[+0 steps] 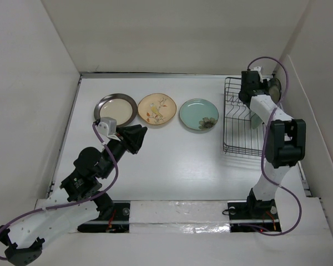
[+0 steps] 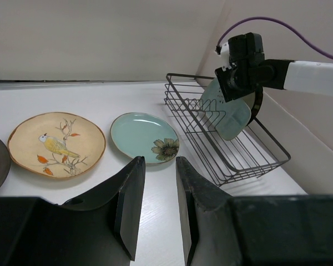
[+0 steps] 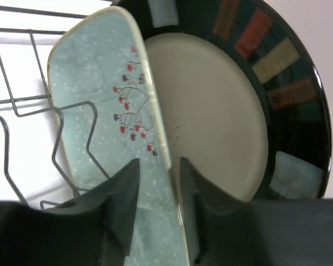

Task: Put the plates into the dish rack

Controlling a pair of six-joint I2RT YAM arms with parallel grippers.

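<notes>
Your left gripper [image 1: 135,136] hangs over the white table [image 1: 172,166], jaws a narrow gap apart, holding nothing. Ahead of it to the left lie a round dark-rimmed plate with a cream centre [image 1: 116,108] and a round cream bird-painted plate [image 1: 157,108]. A round pale-teal flowered plate [image 1: 199,114] sits just past its fingertips. Your right gripper [image 3: 160,166] straddles the rim of a rounded-rectangular pale-teal speckled plate [image 3: 94,111], which stands upright in the black wire dish rack [image 1: 236,130]. Whether it pinches the rim, I cannot tell. To its right stands a second dark-rimmed plate [image 3: 211,111].
</notes>
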